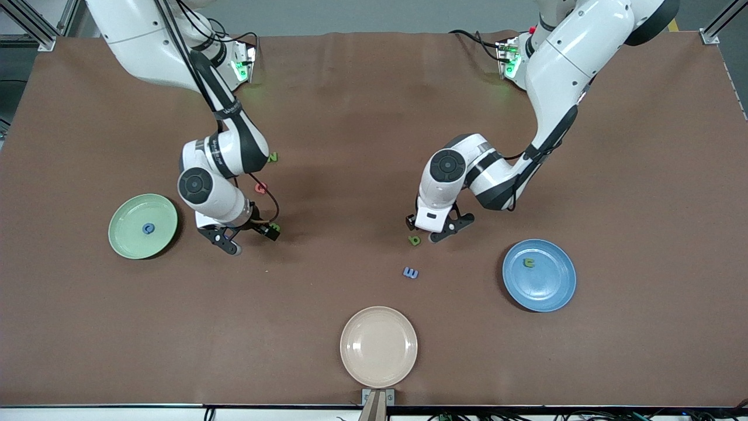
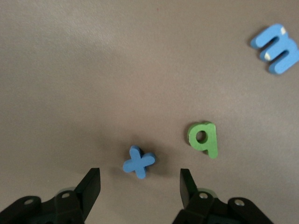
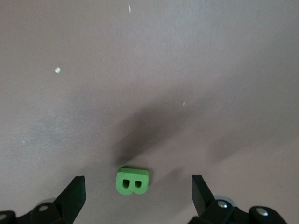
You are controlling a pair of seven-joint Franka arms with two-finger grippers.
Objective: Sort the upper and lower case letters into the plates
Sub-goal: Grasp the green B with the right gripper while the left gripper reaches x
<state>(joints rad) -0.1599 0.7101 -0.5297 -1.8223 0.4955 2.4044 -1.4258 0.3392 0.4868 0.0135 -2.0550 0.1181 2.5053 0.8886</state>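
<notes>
Brown matting covers my table (image 1: 362, 105), with metal framing at its corners. From the front, my right arm bends down from its base and hangs my right gripper (image 1: 228, 238) beside the mint green plate (image 1: 130, 240), which holds a blue letter (image 1: 149, 228). My left arm folds at the elbow and brings my left gripper (image 1: 431, 229) low over the middle of the table, near the blue plate (image 1: 552, 289), which holds a green letter (image 1: 529, 262). A green "a" (image 1: 414, 240) lies just beside that gripper, a blue "m" (image 1: 411, 272) nearer the camera. A cream plate (image 1: 356, 351) sits at the near edge. A pink letter (image 1: 261, 187) and a green "N" (image 1: 273, 156) lie by my right forearm.

My left wrist view shows my left fingers (image 2: 91, 186) spread, with a blue "x" (image 2: 138, 162) lying flat between them, untouched, its strokes forming a slightly tilted plus. The "a" (image 2: 203, 138) and "m" (image 2: 276, 48) lie flat nearby.

My right wrist view shows my right fingers (image 3: 74, 193) spread wide with a green "B" (image 3: 132, 181) between them, flat on its back, untouched, its long axis running across the gap between them.
</notes>
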